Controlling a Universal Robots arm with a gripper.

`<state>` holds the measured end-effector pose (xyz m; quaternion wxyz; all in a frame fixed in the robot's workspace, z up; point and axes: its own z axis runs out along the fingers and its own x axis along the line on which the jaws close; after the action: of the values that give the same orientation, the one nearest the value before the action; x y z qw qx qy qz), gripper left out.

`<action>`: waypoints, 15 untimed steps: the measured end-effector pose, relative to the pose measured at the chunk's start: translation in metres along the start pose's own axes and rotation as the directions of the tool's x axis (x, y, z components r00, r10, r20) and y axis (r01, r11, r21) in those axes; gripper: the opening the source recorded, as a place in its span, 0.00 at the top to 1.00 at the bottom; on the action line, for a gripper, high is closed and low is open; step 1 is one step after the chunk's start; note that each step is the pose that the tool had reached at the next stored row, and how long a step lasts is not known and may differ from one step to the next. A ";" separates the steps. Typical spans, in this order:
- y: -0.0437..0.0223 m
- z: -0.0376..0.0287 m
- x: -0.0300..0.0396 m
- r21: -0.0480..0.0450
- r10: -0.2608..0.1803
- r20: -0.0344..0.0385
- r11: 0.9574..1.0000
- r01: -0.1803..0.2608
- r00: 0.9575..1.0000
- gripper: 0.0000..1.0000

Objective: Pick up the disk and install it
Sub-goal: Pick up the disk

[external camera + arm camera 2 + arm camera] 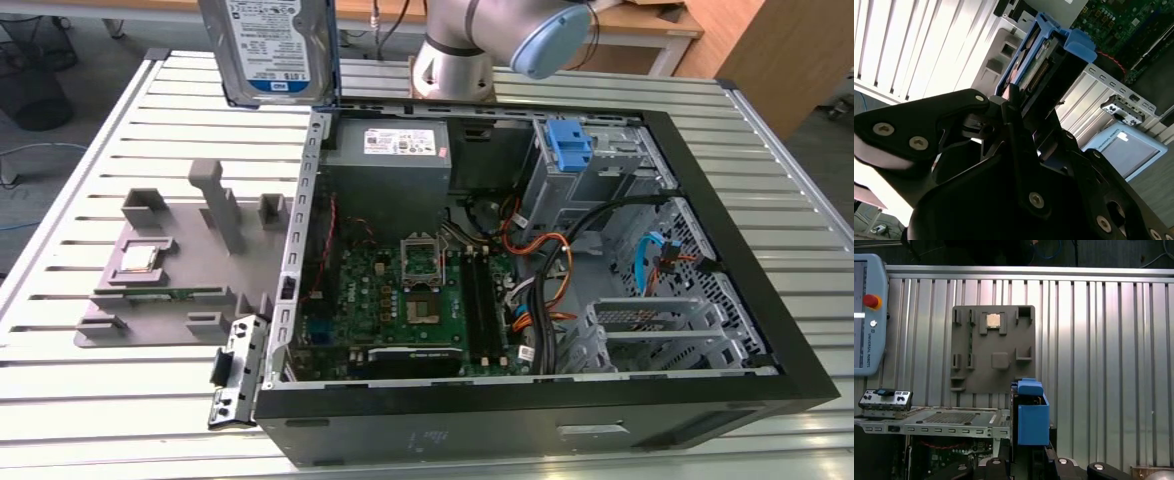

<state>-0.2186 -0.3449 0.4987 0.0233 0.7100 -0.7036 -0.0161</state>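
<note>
Presently, the disk is seen lifted clear of the slatted metal table, at the upper edge of the exterior view. Its blue-and-white label is turned toward the camera, and it is held upright. It hangs near the rear corner of the open computer case, toward the exterior view's left. Whether it is over the table or over the case wall cannot be told.

The gripper is closed on the disk. In the second wrist view its black fingers are clamped against the drive, which is seen edge-on, with the blue carrier frame at its far end. In the first wrist view the blue frame is seen rising from the gripper body.

A grey fixture plate lies on the table on the exterior view's left of the case. A small square chip is seated in 1 of its pockets.

Inside the case a grey power-supply box is mounted at the rear and a green motherboard is laid flat on the bottom. A bare blue bracket is seated in the drive cage toward the exterior view's right. A teach pendant is seen near the plate in the first wrist view. The robot arm is seen behind the case.
</note>
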 end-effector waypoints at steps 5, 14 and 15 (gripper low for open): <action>-0.0134 -0.0002 -0.0003 0.000 0.000 0.000 1.000 0.000 1.000 0.65; -0.0346 -0.0005 -0.0012 0.000 0.000 0.000 1.000 0.000 1.000 0.65; -0.0365 -0.0005 -0.0013 0.000 0.000 0.000 1.000 0.000 1.000 0.65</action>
<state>-0.1821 -0.3433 0.4971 0.0233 0.7101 -0.7036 -0.0161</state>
